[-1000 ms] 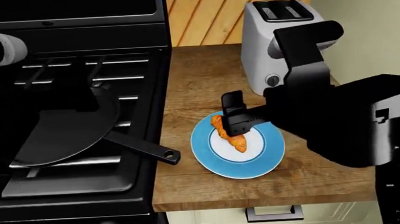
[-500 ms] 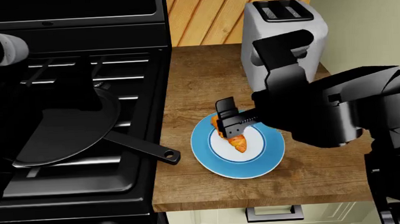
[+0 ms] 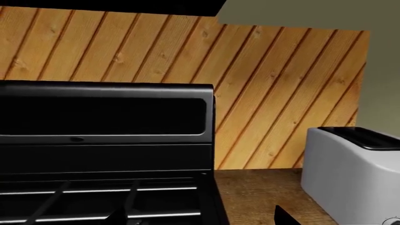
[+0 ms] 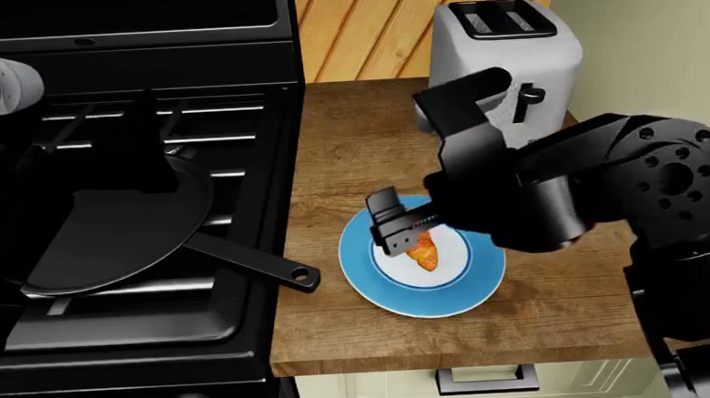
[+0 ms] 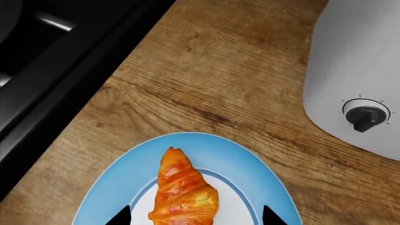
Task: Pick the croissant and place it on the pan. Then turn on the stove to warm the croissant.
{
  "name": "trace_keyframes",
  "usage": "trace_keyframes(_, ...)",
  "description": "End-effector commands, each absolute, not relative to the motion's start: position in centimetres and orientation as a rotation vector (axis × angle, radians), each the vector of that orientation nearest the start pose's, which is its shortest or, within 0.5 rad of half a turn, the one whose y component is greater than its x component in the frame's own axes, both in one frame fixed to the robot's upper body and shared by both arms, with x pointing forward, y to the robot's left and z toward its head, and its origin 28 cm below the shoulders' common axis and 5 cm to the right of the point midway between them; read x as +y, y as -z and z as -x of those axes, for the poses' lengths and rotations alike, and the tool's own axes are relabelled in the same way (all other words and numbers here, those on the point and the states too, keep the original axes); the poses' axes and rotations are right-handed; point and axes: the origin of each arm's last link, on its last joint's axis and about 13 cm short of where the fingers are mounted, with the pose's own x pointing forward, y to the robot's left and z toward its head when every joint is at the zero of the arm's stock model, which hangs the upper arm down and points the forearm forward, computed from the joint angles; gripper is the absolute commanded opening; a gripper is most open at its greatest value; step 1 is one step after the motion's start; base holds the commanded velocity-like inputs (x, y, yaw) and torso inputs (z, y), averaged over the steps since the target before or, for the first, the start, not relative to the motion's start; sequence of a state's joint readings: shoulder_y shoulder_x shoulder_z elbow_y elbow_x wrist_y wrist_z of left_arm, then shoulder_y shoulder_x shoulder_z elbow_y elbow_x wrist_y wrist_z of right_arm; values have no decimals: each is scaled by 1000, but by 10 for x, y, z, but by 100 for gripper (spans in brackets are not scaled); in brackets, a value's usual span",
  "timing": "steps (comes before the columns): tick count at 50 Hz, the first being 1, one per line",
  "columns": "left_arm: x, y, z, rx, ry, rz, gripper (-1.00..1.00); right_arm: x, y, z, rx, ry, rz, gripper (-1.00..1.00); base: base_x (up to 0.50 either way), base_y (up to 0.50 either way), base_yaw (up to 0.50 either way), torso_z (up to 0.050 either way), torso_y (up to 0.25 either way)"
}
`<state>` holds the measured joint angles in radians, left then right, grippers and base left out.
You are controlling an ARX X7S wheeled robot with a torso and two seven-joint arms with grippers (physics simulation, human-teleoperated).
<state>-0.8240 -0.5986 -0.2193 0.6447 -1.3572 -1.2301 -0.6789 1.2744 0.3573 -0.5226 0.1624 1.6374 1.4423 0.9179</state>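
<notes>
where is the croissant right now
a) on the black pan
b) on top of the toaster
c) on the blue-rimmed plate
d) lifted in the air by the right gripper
c: the croissant lies flat on the white centre of the blue-rimmed plate on the wooden counter, with the right gripper open above it; the pan on the stove holds nothing.

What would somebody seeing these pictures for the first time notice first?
Probably the golden-orange croissant lying on the blue-rimmed plate on the wooden counter, with the right gripper open just above it. Next, the black pan resting on the stove beside the counter, its handle pointing toward the plate. A grey-white toaster stands behind the plate.
</notes>
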Motion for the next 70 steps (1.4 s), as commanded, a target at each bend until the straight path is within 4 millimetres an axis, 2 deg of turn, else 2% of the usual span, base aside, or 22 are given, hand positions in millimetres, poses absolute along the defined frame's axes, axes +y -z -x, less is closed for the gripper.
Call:
trace_keyframes(1,268,-280,-215,-152,83,22,100,-70,-260,-304,659,-364,219,100,0,0,0,0,0)
trace_keyframes(38,268,-280,-215,-122,93,25,100,-68,-238,-314,714,-386,214,100,0,0,0,0,0)
trace_keyframes(70,269,-280,-215,-115,87,19,100,-69,-229,-318,733,-394,203,100,0,0,0,0,0)
